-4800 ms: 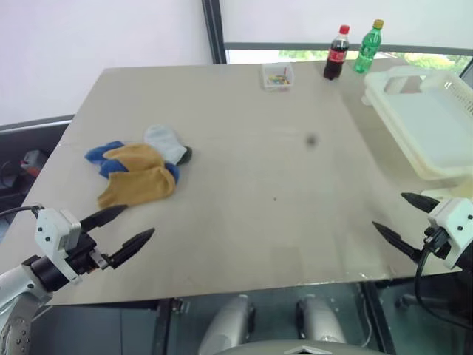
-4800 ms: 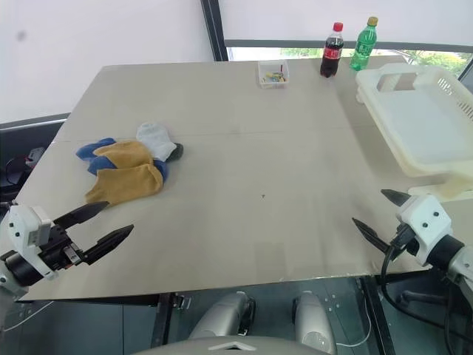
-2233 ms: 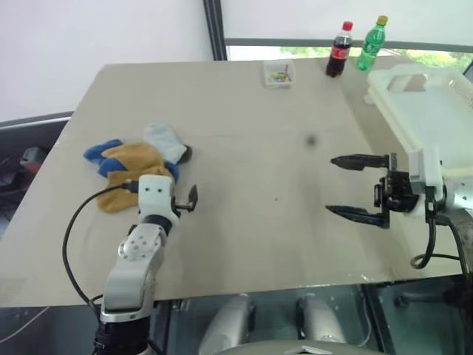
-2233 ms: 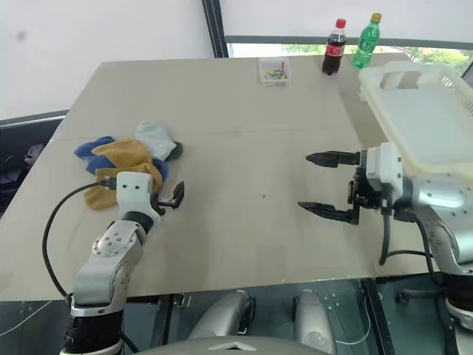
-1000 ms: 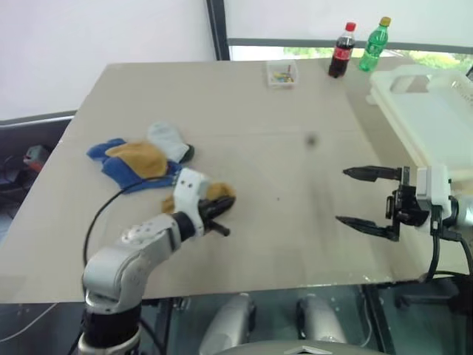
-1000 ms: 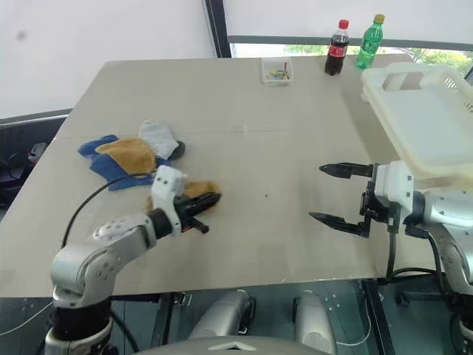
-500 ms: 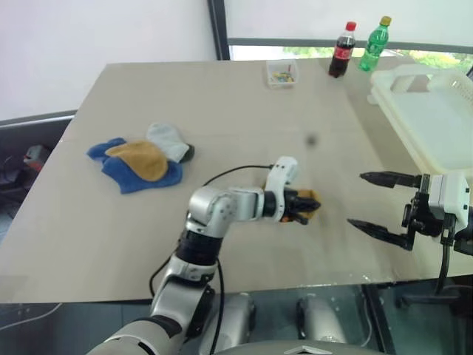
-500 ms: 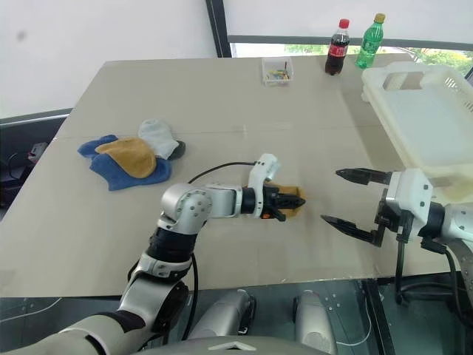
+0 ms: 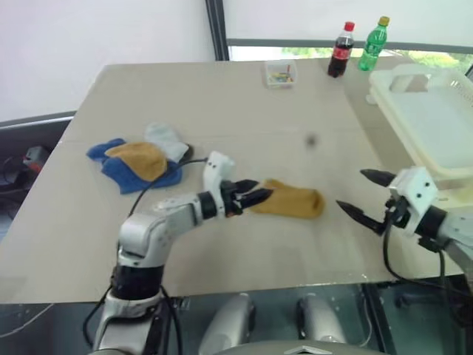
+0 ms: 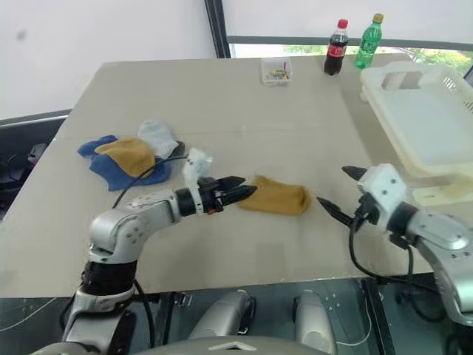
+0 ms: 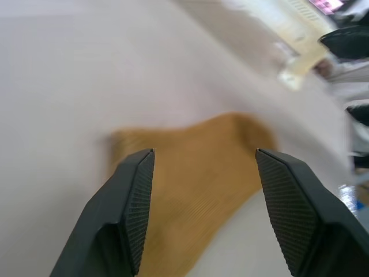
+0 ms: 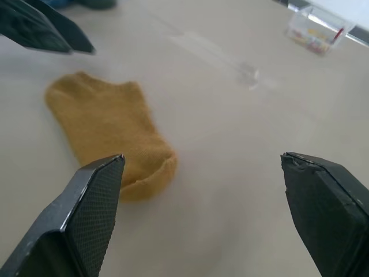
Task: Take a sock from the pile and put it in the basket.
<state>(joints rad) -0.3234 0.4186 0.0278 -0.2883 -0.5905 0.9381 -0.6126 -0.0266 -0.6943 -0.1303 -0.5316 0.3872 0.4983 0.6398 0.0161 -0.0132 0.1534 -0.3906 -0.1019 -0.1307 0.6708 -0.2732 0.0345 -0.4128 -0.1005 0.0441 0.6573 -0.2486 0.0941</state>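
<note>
The pile [image 9: 140,157] of blue, mustard and pale socks lies on the left of the table. One mustard sock [image 9: 290,201] lies flat near the table's middle, apart from the pile. My left gripper [image 9: 248,195] is open just at that sock's left end; in the left wrist view the sock [image 11: 196,173] lies on the table between and beyond the spread fingers. My right gripper [image 9: 359,193] stands open a little to the right of the sock [image 12: 109,133], holding nothing. The white basket [image 9: 436,122] sits at the table's right edge, behind the right gripper.
A cola bottle [image 9: 340,50] and a green bottle [image 9: 372,44] stand at the far edge, with a small clear box [image 9: 280,73] of coloured bits to their left. The table's front edge runs close below both grippers.
The left gripper, shut on the mustard sock half a second ago, has opened and drawn back to the left. The sock now lies flat on the table. The right gripper has shifted slightly.
</note>
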